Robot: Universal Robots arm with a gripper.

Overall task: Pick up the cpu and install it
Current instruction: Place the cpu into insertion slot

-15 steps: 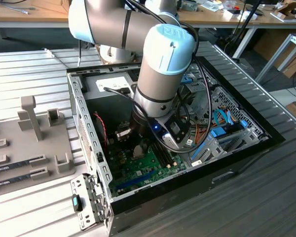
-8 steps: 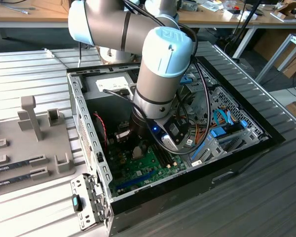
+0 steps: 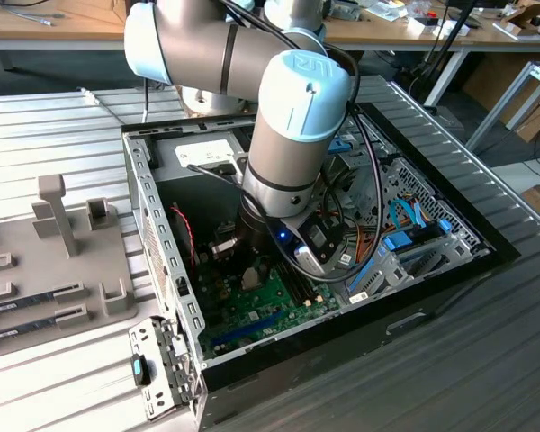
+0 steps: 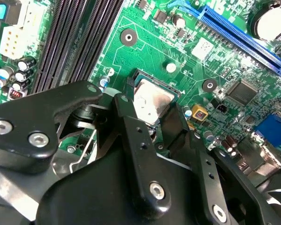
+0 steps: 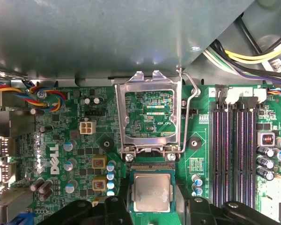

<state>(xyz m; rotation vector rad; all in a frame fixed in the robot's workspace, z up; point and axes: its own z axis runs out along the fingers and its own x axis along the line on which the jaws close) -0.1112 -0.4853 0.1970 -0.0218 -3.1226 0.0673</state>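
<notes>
Gripper (image 5: 152, 206): fingers (image 4: 173, 129) astride the cpu (image 5: 152, 191), apparently closed on its edges | cpu: level, in the socket on the green board (image 5: 84, 154) | socket frame (image 5: 152, 115): hinged open, upright | arm (image 3: 297, 126): inside the case (image 3: 414, 315)

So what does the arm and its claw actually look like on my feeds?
In the exterior view the arm is built of grey tubular segments with pale blue round joint caps, black cables trailing down its wrist, and a small blue light near the gripper. In the second wrist view the claw is matte black, with angular linked fingers joined by silver screws.
</notes>
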